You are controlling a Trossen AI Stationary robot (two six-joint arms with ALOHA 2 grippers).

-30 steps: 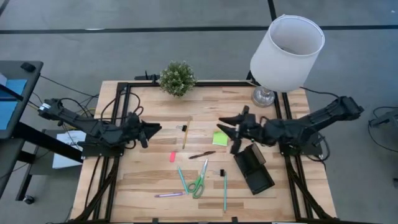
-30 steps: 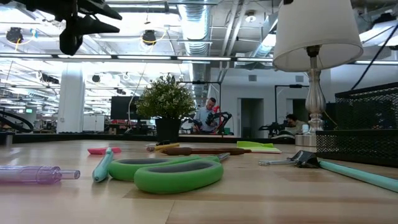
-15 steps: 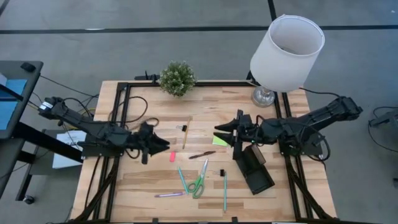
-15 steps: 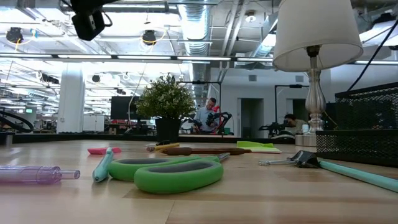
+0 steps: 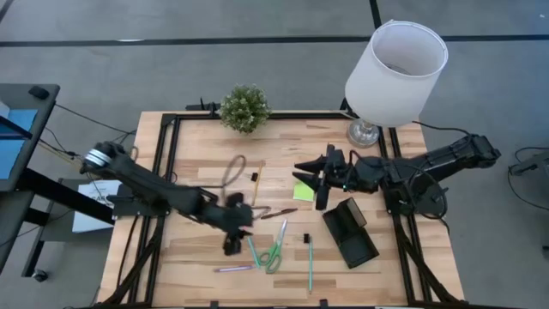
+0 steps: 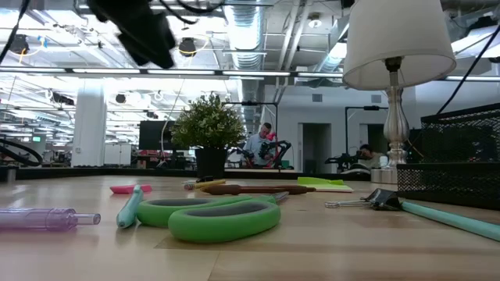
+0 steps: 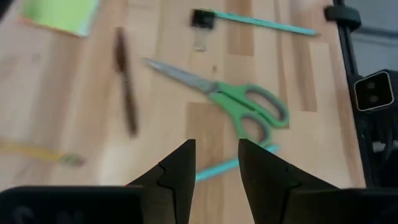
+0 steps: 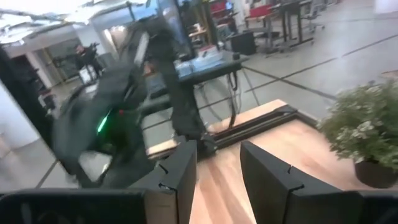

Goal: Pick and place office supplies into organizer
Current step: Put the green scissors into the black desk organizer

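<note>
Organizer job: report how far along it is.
Done: nothing; the organizer looks empty. In hand: nothing is held; the left gripper, fingers apart, hangs to the left of the green scissors, while the right gripper hovers by the sticky-note pad. Left: scissors, pad, teal pens, purple pen, pencil and clips all lie on the table.

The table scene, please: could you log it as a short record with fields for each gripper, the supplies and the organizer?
left gripper: open, empty, above the table to the left of the green-handled scissors
right gripper: open, empty, over the lime-green sticky-note pad
supplies on table: scissors, pad, dark pen, teal pens, purple pen, pencil
organizer: on the table near the right arm, nothing visible inside
other: potted plant, lamp
</note>
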